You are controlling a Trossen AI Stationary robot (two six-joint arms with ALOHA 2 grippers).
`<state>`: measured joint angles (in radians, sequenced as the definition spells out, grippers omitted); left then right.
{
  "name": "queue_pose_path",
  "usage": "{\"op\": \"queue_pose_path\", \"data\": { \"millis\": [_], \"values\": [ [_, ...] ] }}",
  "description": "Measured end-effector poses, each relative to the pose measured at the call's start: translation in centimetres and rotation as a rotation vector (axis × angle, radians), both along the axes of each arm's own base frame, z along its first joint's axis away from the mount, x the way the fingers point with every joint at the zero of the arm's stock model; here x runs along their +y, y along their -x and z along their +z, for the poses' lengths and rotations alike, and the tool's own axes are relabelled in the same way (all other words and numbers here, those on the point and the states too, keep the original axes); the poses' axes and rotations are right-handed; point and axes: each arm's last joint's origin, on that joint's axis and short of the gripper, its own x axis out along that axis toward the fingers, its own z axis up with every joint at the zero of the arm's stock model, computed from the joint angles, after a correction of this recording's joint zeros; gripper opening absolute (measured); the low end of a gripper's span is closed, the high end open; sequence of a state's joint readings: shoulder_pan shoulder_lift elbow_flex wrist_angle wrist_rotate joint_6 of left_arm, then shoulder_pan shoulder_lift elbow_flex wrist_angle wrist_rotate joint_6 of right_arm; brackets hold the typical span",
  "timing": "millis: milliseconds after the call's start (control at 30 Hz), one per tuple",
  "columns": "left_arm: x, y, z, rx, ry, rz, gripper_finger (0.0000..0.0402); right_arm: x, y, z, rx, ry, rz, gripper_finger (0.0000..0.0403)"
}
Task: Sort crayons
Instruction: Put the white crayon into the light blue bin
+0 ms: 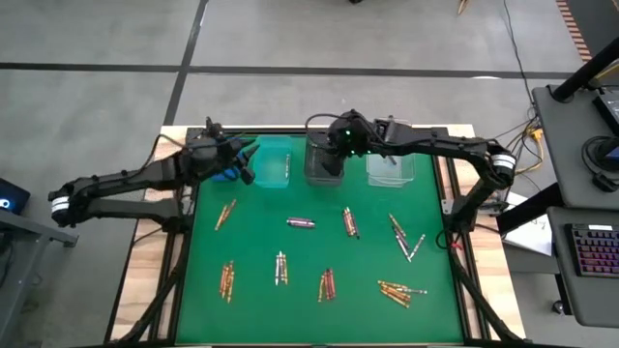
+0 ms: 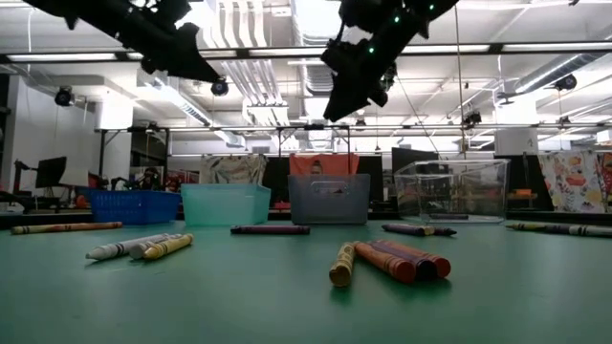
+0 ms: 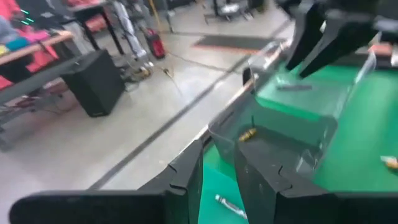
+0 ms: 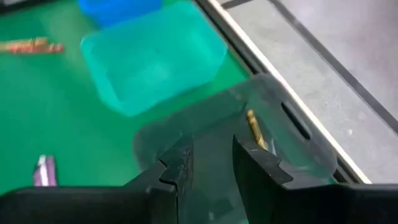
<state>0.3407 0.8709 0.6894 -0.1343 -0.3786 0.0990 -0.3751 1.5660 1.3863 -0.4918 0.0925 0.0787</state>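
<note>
Crayons lie in small groups on the green mat (image 1: 309, 309): gold ones (image 1: 225, 215), a purple one (image 1: 301, 222), red ones (image 1: 350, 222), silver ones (image 1: 280, 268) and more. One gold crayon (image 4: 255, 130) lies inside the grey bin (image 1: 324, 166). My right gripper (image 4: 212, 165) hangs open and empty over that bin. My left gripper (image 3: 219, 180) is open above the teal bin (image 1: 274, 162), beside the blue bin (image 1: 222, 172). A silver crayon (image 3: 229, 205) lies on the teal floor below it.
Four bins stand in a row at the mat's far edge: blue, teal, grey and a clear one (image 1: 390, 166), which holds a dark crayon (image 3: 293, 88). The near half of the mat carries scattered crayon groups (image 1: 399, 290). Both arms are raised above the bins in the low view (image 2: 359, 67).
</note>
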Motion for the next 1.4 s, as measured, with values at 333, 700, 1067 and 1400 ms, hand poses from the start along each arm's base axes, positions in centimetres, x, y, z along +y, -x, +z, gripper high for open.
{"op": "queue_pose_path", "data": {
  "millis": [333,700,1067,1400],
  "values": [
    [5.9,0.1,-1.6,0.200,0.044,0.094,0.0075,-0.2,3.1,2.0,0.072,0.028,0.012,0.0075],
    [11.4,1.5,-3.7,0.237,0.101,0.051,0.0075,-5.6,4.4,2.8,-0.052,0.118,-0.054,0.0063],
    [11.8,1.5,-4.0,0.227,0.131,0.037,0.0075,-7.6,4.4,1.8,-0.090,0.076,-0.047,0.0063],
    [9.9,1.6,-0.6,0.202,0.500,0.064,0.0075,-7.0,4.7,2.4,-0.106,0.077,0.076,0.0063]
  ]
}}
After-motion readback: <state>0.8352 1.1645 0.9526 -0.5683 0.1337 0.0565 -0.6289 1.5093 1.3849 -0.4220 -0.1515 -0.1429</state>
